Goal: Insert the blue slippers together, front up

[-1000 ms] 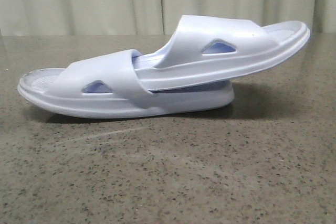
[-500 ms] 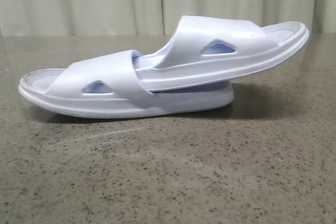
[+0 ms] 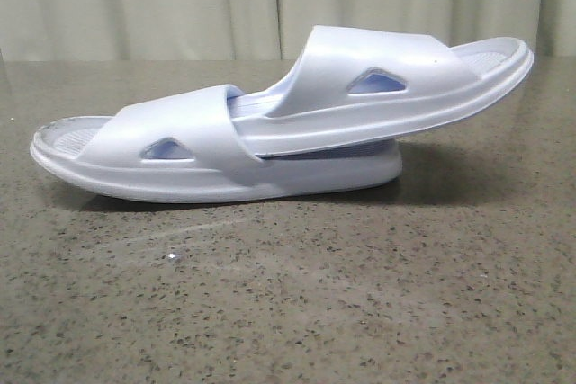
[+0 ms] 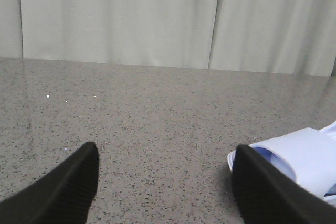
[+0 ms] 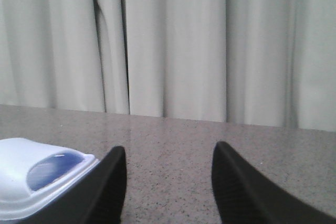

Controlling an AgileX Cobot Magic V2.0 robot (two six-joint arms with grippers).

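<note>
Pale blue slippers nested mid-table, both end effectors off them.
You've got the right one's heel tucked under the left one's strap, toe raised at right. Left end effector and right end effector: both spread wide, gripping nothing.

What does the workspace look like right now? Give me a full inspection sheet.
Surface: speckled grey-brown stone table, one small bright speck near the front.
Job's things: lower slipper flat on the table; upper slipper pushed under its strap, tilted, its far end raised to the right.
Clutter: nothing seen.
Grippers: left gripper open, empty, lower slipper beside one finger; right gripper open, empty.
Cables: nothing seen.
Surroundings: pale pleated curtain behind the table.
</note>
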